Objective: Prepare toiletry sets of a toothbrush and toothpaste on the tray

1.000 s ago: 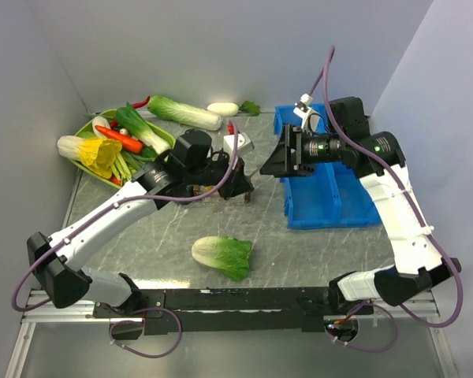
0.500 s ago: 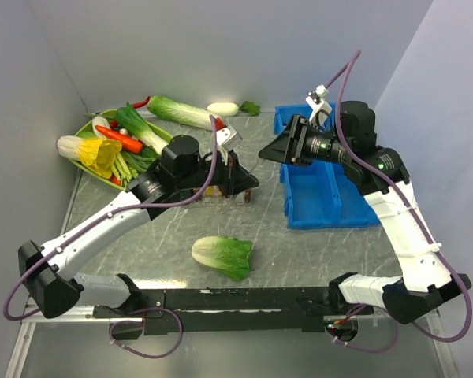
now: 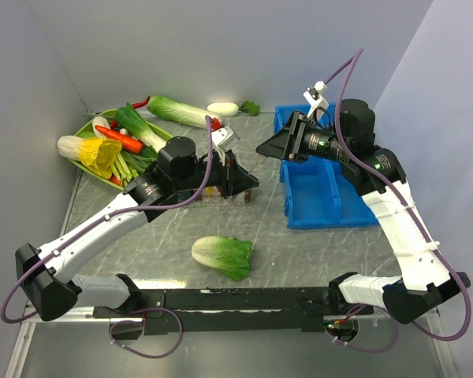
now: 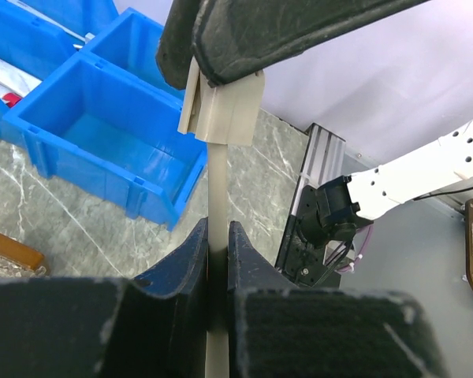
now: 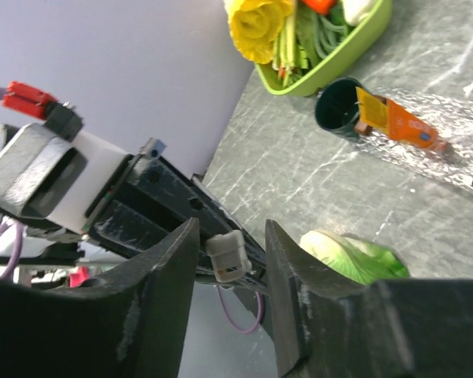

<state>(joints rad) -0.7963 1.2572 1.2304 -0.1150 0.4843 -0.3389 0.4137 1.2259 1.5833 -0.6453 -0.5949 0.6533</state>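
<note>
Surface: a grey marbled table top (image 3: 299,252) between pale walls.
Blue tray: the blue plastic tray (image 3: 331,206) with compartments stands on the right side of the table.
Green tray: the lime-green shallow tray (image 5: 331,67) stands at the far left, filled with vegetables.
Cabbage: the green and white cabbage (image 3: 222,257) lies alone near the front middle.
Left gripper: the left gripper (image 4: 217,244) has its fingers together, clamped on the shaft of the thin beige toothbrush (image 4: 217,189), which it holds above the table just left of the blue tray.
Right gripper: the right gripper (image 5: 230,244) has its fingers apart, one on each side of the toothbrush's blocky end, with a gap on both sides.
Toothpaste: the small orange toothpaste tube (image 5: 402,122) lies on a clear, textured tray on the table, beside a dark green cup (image 5: 339,106) and outside the blue tray.
</note>
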